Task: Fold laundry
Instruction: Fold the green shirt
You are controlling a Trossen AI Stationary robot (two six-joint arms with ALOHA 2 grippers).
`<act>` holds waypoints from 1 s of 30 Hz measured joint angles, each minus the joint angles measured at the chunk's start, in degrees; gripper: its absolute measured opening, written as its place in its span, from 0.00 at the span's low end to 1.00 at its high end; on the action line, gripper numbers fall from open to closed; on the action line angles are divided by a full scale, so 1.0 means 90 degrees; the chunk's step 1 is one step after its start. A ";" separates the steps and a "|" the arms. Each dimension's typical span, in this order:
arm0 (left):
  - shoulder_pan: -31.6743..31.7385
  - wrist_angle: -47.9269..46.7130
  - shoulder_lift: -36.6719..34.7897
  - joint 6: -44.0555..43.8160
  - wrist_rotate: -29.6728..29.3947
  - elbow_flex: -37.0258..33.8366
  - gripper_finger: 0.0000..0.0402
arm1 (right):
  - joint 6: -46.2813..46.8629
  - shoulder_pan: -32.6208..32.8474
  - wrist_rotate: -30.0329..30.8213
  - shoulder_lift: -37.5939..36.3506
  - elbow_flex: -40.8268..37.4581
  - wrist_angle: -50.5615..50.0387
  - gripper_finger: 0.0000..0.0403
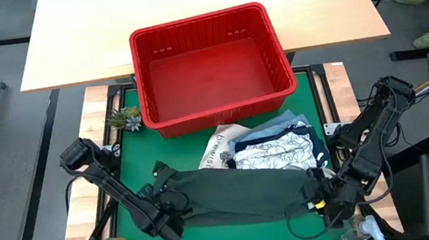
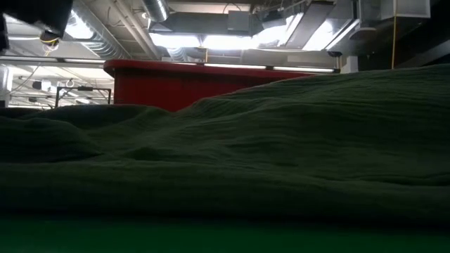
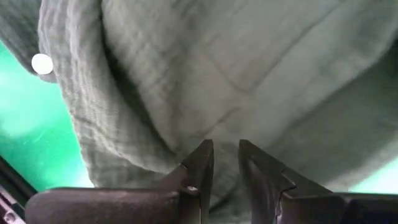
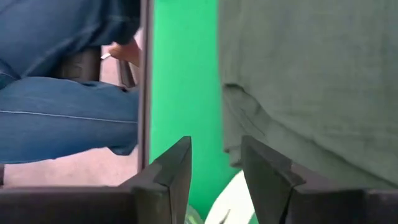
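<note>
One garment is in play, the dark olive green garment (image 1: 248, 190), spread in a long rumpled band across the near part of the green mat (image 1: 125, 160), well on the near side of the red basket (image 1: 209, 65), and a stack of folded clothes already lies by the basket. At the garment's left end sits the left gripper (image 1: 165, 201); in its wrist view the jaws stand a narrow gap apart with the olive cloth bunched right at the tips, so it looks like a pinch on a fold being made, though I cannot tell if the cloth is truly caught. At the other end, the right gripper (image 1: 322, 193) is raised above the garment's right edge, jaws spread, the cloth's hem just beside one finger and bare mat between them: no grip there that I can see. From table height the olive cloth fills the foreground in soft humps. Farther back, between this garment and the basket, lies the folded pile: the white leaf-print piece (image 1: 272, 155), a navy blue one (image 1: 270, 136), light blue denim (image 1: 295, 118). My read: late on, the basket empty and the other garments already folded.
</note>
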 joint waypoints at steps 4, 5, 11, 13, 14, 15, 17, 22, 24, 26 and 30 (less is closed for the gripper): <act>0.0000 -0.0032 -0.0052 0.0004 -0.0147 0.0240 0.18 | -0.0177 0.0000 0.0054 0.0000 0.0000 0.0233 0.34; 0.0000 -0.0051 -0.0052 0.0004 -0.0240 0.0312 0.18 | -0.0177 0.0000 0.0054 0.0000 0.0000 0.0248 0.34; 0.0002 -0.0023 -0.0056 0.0050 -0.0680 0.0725 0.18 | -0.0181 0.0000 0.0064 0.0000 0.0000 0.0257 0.34; 0.0002 0.0006 -0.0056 0.0054 -0.0862 0.0843 0.18 | -0.0182 0.0000 0.0065 0.0000 0.0000 0.0258 0.34; 0.0004 0.0047 -0.0056 0.0055 -0.0938 0.0879 0.18 | -0.0182 0.0000 0.0078 0.0000 0.0000 0.0258 0.34; 0.0006 0.0097 -0.0057 0.0055 -0.1001 0.0906 0.18 | -0.0182 0.0000 0.0137 0.0000 0.0000 0.0258 0.34; 0.0007 0.0248 -0.0059 0.0055 -0.1132 0.0930 0.18 | -0.0190 0.0000 0.0355 0.0000 0.0000 0.0261 0.34; 0.0077 0.0531 -0.0059 0.0066 -0.1162 0.0930 0.18 | -0.0196 0.0000 0.0564 0.0000 0.0000 0.0261 0.34; 0.0109 0.0653 -0.0059 0.0281 -0.1154 0.0930 0.18 | -0.0194 0.0000 0.0564 0.0000 0.0000 0.0258 0.34; 0.0127 0.0789 -0.0059 0.0619 -0.1158 0.0930 0.19 | -0.0195 0.0000 0.0568 0.0000 0.0000 0.0258 0.34; 0.0269 0.0967 -0.0059 0.1135 -0.1157 0.0930 0.25 | -0.0183 0.0000 0.1079 0.0000 0.0000 0.0256 0.34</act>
